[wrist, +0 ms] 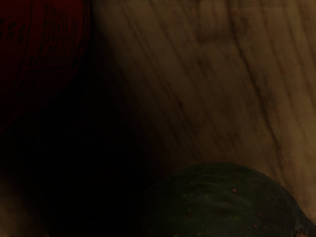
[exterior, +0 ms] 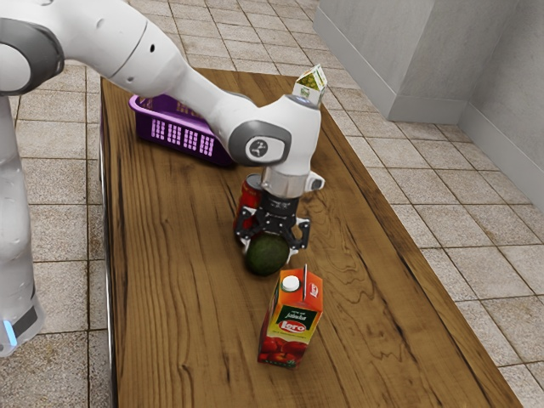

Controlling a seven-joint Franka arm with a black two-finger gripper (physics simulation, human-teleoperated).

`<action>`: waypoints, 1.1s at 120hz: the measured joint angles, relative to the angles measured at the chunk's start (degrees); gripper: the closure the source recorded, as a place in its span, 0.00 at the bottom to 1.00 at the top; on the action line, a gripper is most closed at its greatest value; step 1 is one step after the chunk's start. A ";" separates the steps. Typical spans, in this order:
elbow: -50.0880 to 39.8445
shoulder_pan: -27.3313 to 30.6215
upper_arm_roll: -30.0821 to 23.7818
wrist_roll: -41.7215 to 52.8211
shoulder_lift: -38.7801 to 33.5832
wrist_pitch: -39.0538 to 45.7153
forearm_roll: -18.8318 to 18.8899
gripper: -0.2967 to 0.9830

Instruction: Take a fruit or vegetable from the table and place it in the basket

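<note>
So, closest to the exterior camera there's a red and orange juice carton (exterior: 291, 327) with a white cap, standing upright on the wooden table (exterior: 183, 331). Just past it is the avocado (exterior: 267, 258), dark green and pretty round, right under my gripper (exterior: 271, 250) and well apart from the basket. My fingers are spread wide, one toward each side of the avocado, but honestly I can't tell whether both touch it, so no clue if I've got hold of it. Can't tell either if it's resting on the wood or a hair above. The wrist view has its dark, speckled skin big and close. Right behind the gripper is a red can (exterior: 250, 194), partly hidden by my hand; in the wrist view its side has small dark print on it. Further back, over at the exterior view's left, sits the purple basket (exterior: 189, 142) with slotted sides, upright on the table. There's nothing in it that I can see, though it's partly behind my arm. Way at the far end is a small white and green carton (exterior: 310, 86), and past the table it's tiled floor (exterior: 425, 181) and grey walls (exterior: 440, 64).
</note>
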 joint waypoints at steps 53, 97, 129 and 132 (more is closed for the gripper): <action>3.40 -5.56 -1.62 -2.54 -3.59 0.55 4.66 0.48; 4.02 13.25 0.24 -5.59 -23.84 -4.94 19.97 0.55; 2.86 40.58 -1.25 -4.42 -30.43 -13.18 17.93 0.60; 2.67 42.10 -1.34 -4.22 -30.60 -13.87 17.65 0.61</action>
